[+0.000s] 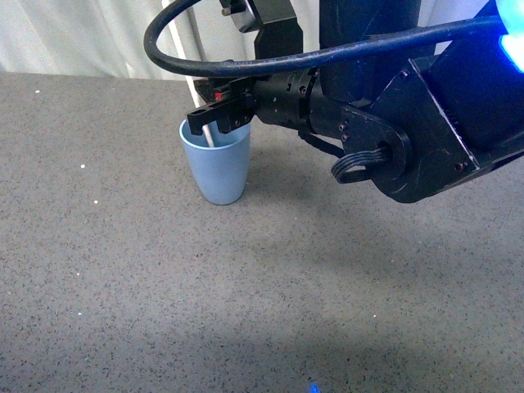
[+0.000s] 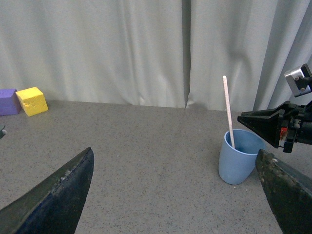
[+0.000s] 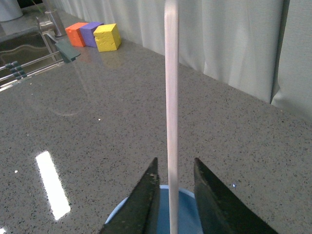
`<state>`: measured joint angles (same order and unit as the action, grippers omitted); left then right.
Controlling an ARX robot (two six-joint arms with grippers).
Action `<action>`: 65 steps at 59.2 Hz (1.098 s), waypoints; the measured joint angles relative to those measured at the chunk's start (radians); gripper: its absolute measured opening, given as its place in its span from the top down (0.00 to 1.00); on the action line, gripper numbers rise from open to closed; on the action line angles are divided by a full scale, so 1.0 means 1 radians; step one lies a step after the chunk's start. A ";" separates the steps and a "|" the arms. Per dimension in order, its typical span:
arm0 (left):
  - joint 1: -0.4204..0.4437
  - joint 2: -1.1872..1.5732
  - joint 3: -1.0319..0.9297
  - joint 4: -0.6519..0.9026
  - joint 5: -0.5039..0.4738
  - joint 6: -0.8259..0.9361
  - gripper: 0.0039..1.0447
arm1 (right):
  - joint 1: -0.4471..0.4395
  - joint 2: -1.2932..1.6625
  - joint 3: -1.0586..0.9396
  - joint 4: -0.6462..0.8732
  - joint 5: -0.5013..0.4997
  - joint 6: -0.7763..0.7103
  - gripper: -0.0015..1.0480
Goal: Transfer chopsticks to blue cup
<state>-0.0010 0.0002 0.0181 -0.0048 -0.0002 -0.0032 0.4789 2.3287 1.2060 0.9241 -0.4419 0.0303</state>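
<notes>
The blue cup stands upright on the grey counter, also seen in the left wrist view and as a rim in the right wrist view. The whitish chopstick stands in the cup, leaning against its rim. My right gripper hovers just above the cup's rim, open, its fingers on either side of the chopstick with a small gap each side. My left gripper is open and empty, high over the counter, a way from the cup.
Yellow and purple blocks sit by the curtain; an orange block joins them in the right wrist view. A metal fixture stands near them. My right arm and its cable overhang the counter.
</notes>
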 joint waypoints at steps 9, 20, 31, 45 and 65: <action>0.000 0.000 0.000 0.000 0.000 0.000 0.06 | -0.006 -0.008 -0.023 0.047 0.042 0.000 0.43; 0.000 0.000 0.000 0.000 0.000 0.000 0.06 | -0.031 -0.079 -0.063 0.106 0.146 0.004 0.11; 0.000 0.000 0.000 0.000 0.000 0.000 0.06 | -0.046 -0.235 -0.280 0.259 0.766 -0.021 0.33; 0.000 0.000 0.000 0.000 0.000 0.000 0.06 | -0.178 -0.504 -0.661 0.349 0.745 -0.027 0.76; 0.000 0.000 0.000 0.000 0.000 0.000 0.06 | -0.293 -0.818 -0.960 0.324 0.621 -0.031 0.99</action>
<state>-0.0010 0.0002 0.0181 -0.0048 -0.0006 -0.0032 0.1860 1.5108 0.2462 1.2480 0.1791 -0.0006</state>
